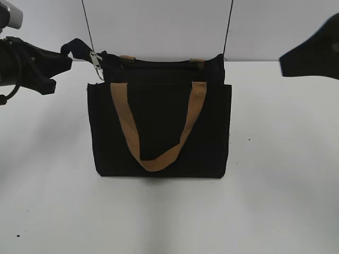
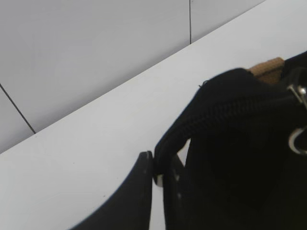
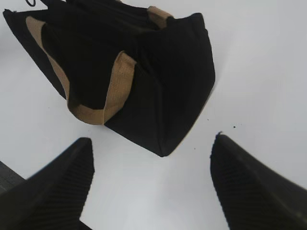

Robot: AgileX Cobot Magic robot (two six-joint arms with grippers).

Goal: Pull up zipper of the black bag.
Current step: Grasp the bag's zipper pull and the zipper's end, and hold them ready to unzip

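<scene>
The black bag stands upright on the white table, with tan handles. The zipper runs along its top edge. A silver metal clip hangs at the top left corner, and it also shows in the left wrist view. My left gripper is shut on a black fabric tab at the bag's left top end, and it shows at the left of the exterior view. My right gripper is open and empty, apart from the bag's right side, high on the right of the exterior view.
White table all round the bag. A pale wall with thin dark seams stands close behind the bag.
</scene>
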